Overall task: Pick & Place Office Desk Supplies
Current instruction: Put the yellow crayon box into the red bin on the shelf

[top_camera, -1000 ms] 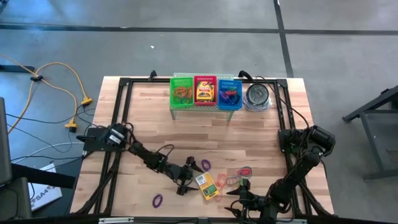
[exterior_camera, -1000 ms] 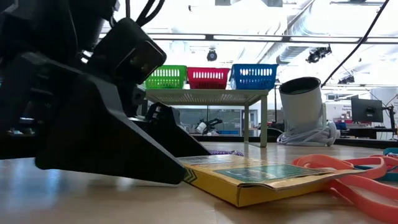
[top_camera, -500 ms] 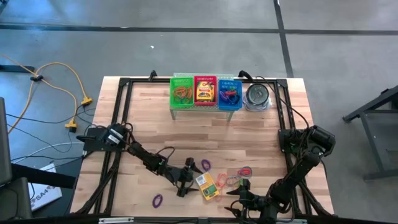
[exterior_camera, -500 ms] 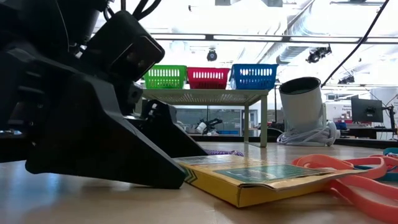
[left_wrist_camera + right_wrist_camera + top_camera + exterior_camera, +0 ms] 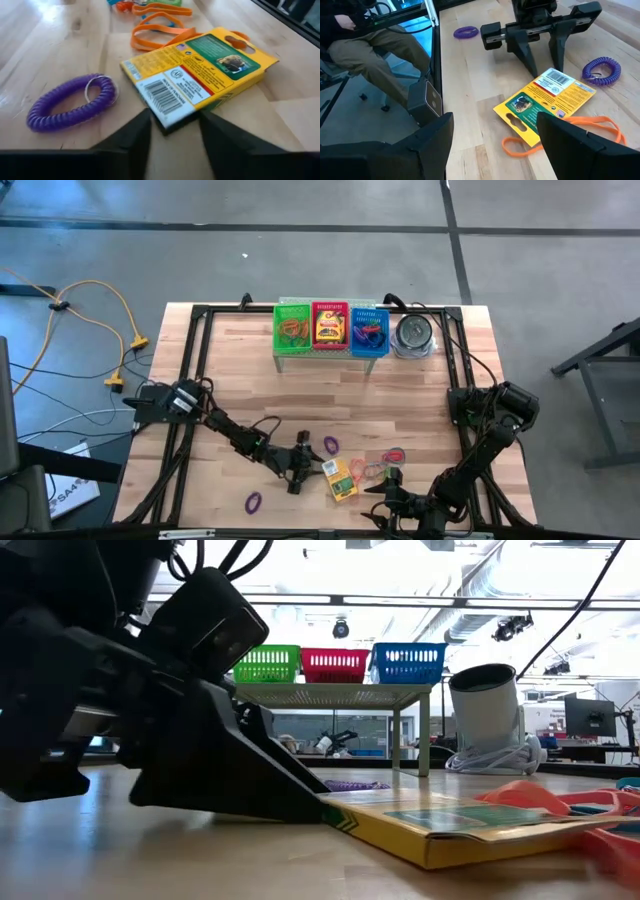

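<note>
Left wrist view: left hand [image 5: 172,131] straddling the flat yellow-and-green crayon box [image 5: 200,77] end, fingers not yet clamped; next, squeeze, then lift.

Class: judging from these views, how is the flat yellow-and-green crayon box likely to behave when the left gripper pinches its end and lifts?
The crayon box is flat and cardboard, so probably stiff and light. Gripped at one end by the left gripper, it may droop or pivot. Lying flat, it looks unlikely to roll.
</note>
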`<state>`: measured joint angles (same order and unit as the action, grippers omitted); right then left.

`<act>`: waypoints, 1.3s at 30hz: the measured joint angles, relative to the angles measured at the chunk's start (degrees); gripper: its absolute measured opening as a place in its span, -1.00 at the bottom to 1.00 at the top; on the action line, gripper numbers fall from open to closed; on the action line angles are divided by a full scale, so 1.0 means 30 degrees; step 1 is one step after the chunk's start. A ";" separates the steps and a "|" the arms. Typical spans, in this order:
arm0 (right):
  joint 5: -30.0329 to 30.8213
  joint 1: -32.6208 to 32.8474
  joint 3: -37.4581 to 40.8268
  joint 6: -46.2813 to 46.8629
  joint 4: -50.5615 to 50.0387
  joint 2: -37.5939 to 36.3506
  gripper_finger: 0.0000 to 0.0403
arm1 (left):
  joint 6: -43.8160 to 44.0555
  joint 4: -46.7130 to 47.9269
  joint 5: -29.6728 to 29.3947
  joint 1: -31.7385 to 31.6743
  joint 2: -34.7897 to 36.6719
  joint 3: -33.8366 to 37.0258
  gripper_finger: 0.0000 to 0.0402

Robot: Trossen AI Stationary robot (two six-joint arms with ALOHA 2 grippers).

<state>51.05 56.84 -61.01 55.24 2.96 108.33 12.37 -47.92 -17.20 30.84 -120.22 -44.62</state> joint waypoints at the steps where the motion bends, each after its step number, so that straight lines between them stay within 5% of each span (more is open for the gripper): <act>1: 0.0000 0.0000 0.0005 0.0000 0.0000 0.0000 0.36 | 0.0345 0.0042 -0.0318 0.0092 0.0000 0.0000 -0.33; 9: 0.0179 0.0000 0.0004 0.0014 -0.0330 0.0000 0.36 | 0.1781 0.0137 -0.2247 0.0531 -0.0022 0.0007 -0.96; 14: -0.0104 -0.0226 0.0001 -0.0054 -0.0368 0.0000 0.36 | 0.1780 0.0090 -0.2246 0.0587 -0.0015 0.0007 -1.00; 24: -0.5824 -0.2022 -0.0313 -0.6511 0.0133 0.0022 0.24 | 0.1867 -0.0825 -0.1947 0.0609 -0.0036 0.0036 -1.00; 31: -0.5868 -0.1805 -0.1810 -1.3276 -0.0123 0.0022 -0.05 | 0.2715 -0.0870 -0.1919 0.0611 -0.0036 0.0029 -1.00; 39: -0.6074 -0.1962 -0.2071 -1.3041 -0.2419 0.0500 -0.31 | 0.3516 -0.0890 -0.1905 0.0616 -0.0025 0.0022 -1.00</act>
<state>32.83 50.95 -67.22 16.12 -4.29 109.83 22.92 -50.59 -22.91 32.69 -120.30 -44.56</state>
